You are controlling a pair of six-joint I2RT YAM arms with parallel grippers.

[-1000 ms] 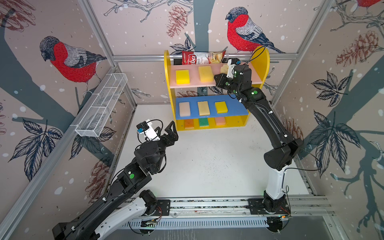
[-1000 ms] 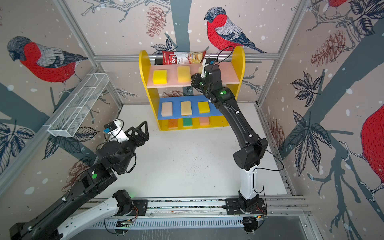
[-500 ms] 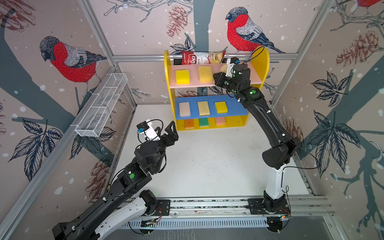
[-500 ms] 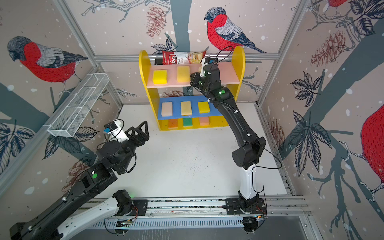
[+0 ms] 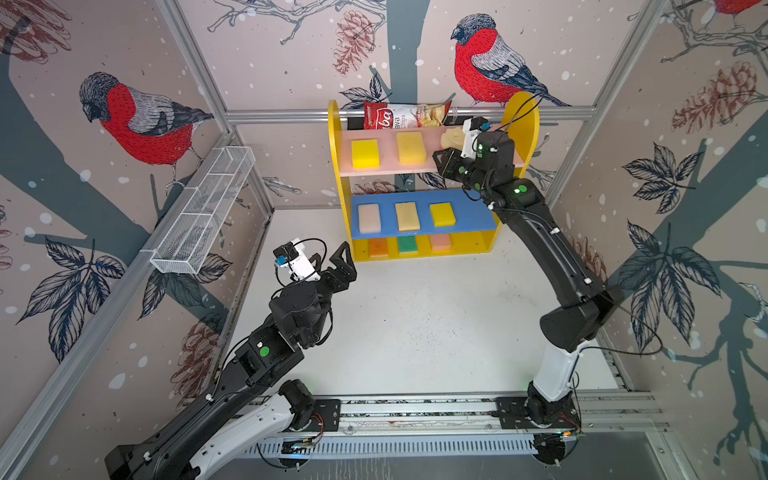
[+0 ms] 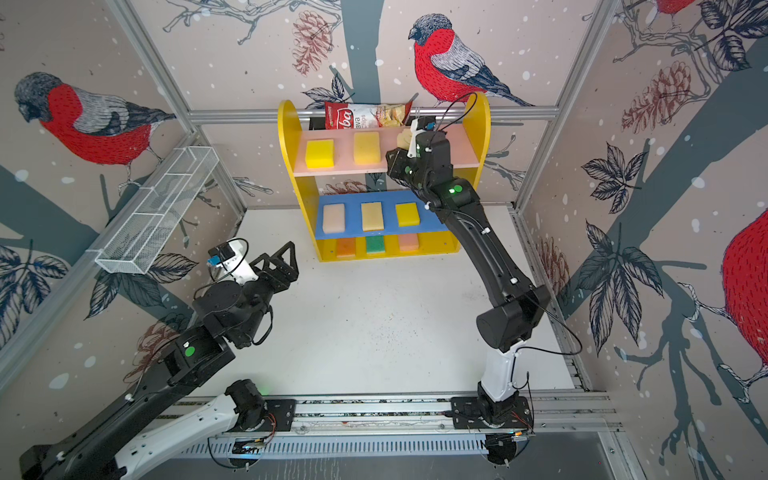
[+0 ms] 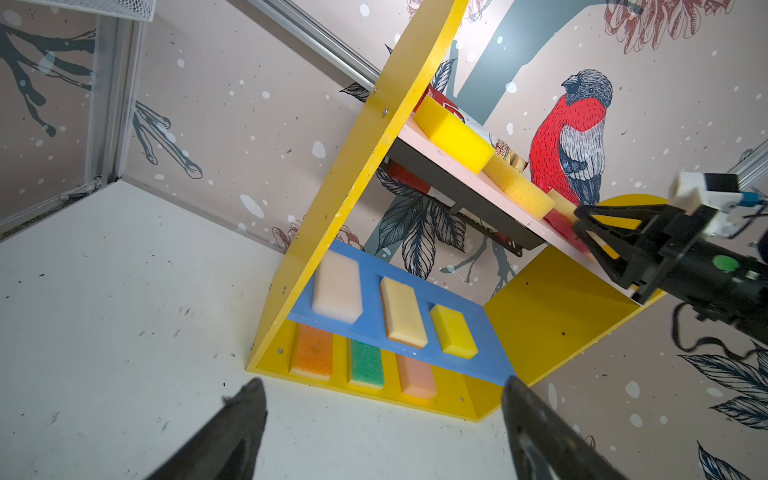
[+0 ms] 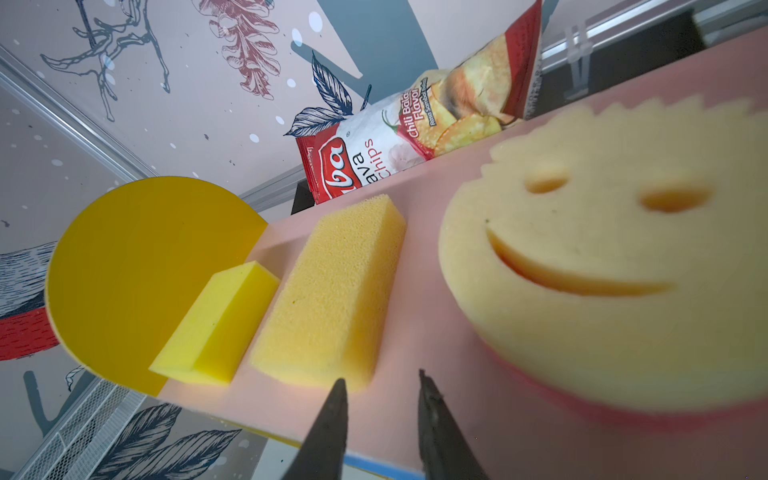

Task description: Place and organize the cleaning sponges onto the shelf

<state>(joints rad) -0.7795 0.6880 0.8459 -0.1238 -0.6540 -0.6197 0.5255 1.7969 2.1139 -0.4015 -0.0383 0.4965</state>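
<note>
Right claw point(image 8: 381, 376) now parted, smiley sponge point(image 8: 602, 257) just beside

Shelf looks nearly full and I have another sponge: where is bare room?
Bare: the blue board's right end, between the yellow sponge and the side panel; the yellow base right of the salmon sponge. Crowded: the pink board, with three sponges and the right gripper.

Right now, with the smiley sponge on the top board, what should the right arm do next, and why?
Probably draw the right gripper straight back off the pink upper board. Its jaws stand apart with nothing between them, and the smiley sponge lies flat on the board beside them, so it seems placed.
</note>
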